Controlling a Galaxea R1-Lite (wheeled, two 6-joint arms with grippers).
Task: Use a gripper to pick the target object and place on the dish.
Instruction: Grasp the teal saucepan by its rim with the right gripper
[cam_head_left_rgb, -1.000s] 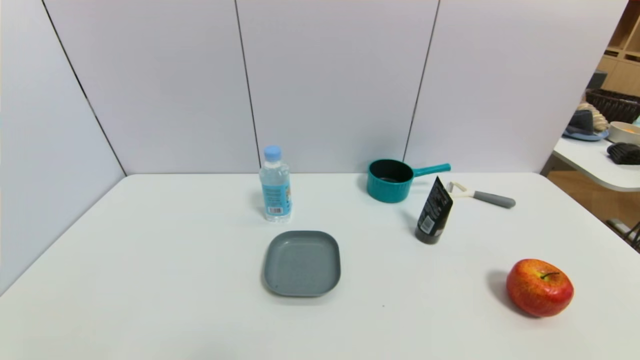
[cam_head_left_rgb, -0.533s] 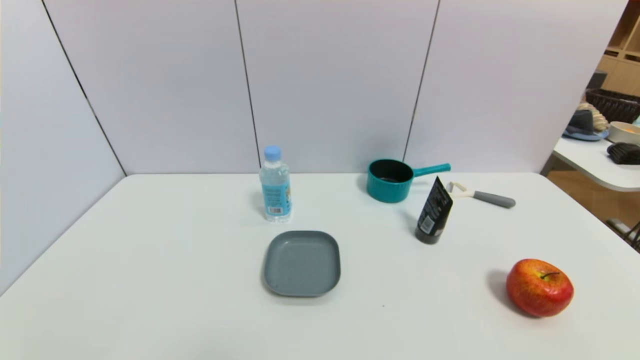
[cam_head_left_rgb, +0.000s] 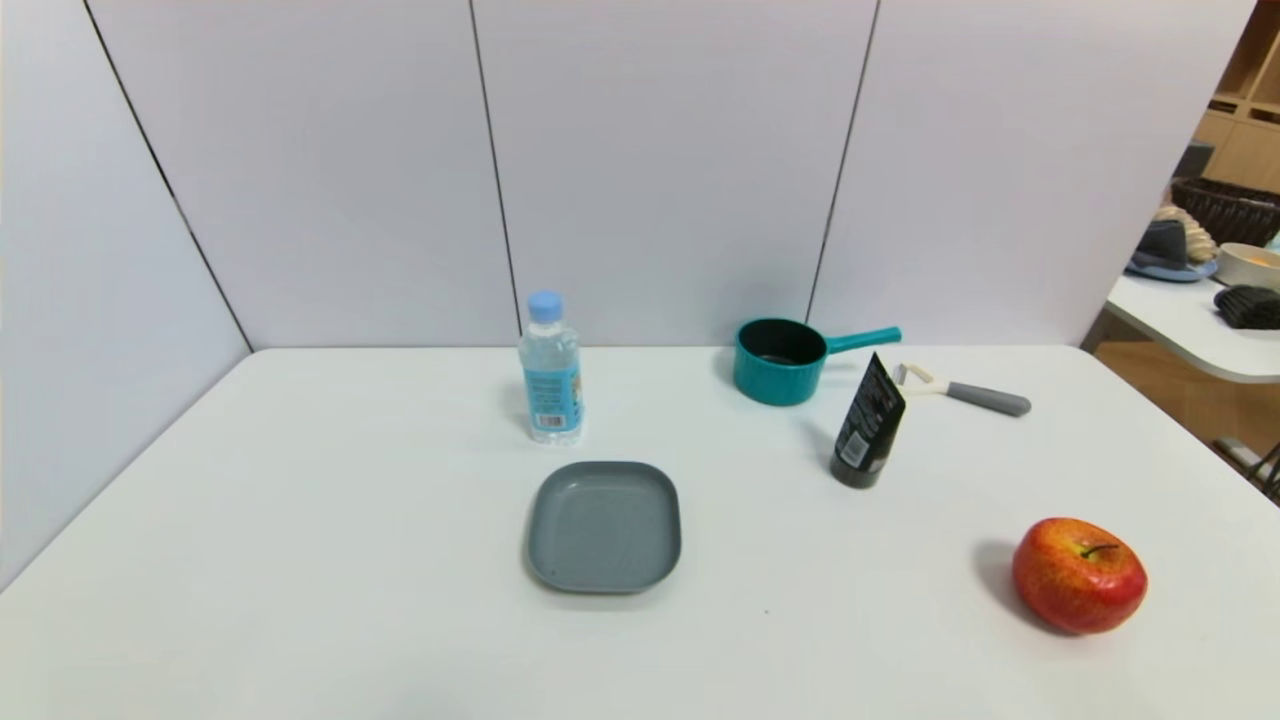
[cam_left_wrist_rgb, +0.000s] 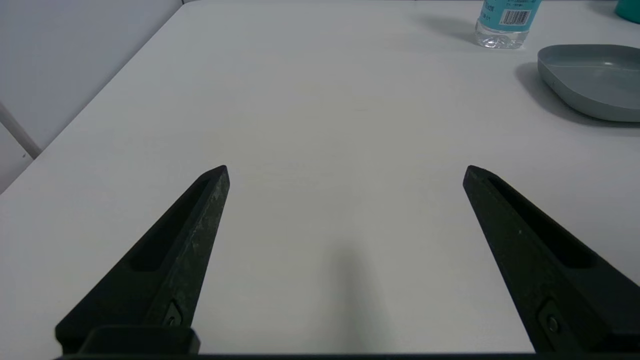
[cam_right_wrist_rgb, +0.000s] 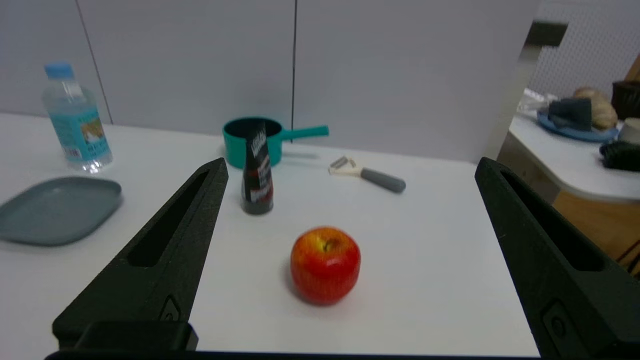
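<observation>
Near the far edge of the desk (cam_head_left_rgb: 380, 560), right of centre: pan (cam_head_left_rgb: 780, 375), upright, handle towards the far right corner, with tube (cam_head_left_rgb: 868, 425) and peeler (cam_head_left_rgb: 985, 398) nearby; well apart, towards the near edge: dish (cam_head_left_rgb: 605, 527), bottle (cam_head_left_rgb: 552, 385) just beyond. Near the right edge: apple (cam_head_left_rgb: 1080, 575). Above the near part of the desk, both with fingers spread and nothing between the tips: left gripper (cam_left_wrist_rgb: 346, 172), on the left side, and right gripper (cam_right_wrist_rgb: 352, 167), on the right side.
</observation>
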